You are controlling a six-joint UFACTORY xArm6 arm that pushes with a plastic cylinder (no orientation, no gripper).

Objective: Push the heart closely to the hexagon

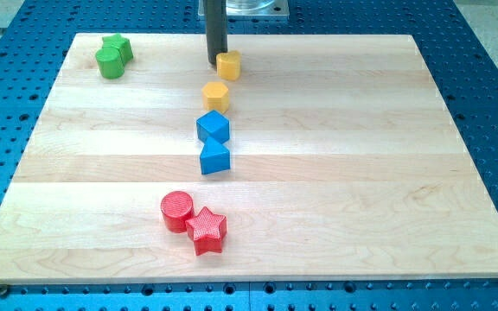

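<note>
A yellow heart block (229, 65) lies near the view's top centre of the wooden board (361, 173). A yellow hexagon block (216, 95) lies just below it, with a small gap between them. My tip (216, 62) is at the heart's left side, touching or almost touching it, and above the hexagon.
A blue cube (213, 127) and a blue triangular block (215, 158) lie below the hexagon in a line. A red cylinder (177, 211) and a red star (207, 230) touch near the view's bottom. A green cylinder (108, 62) and a green star-like block (119, 47) sit at the top left.
</note>
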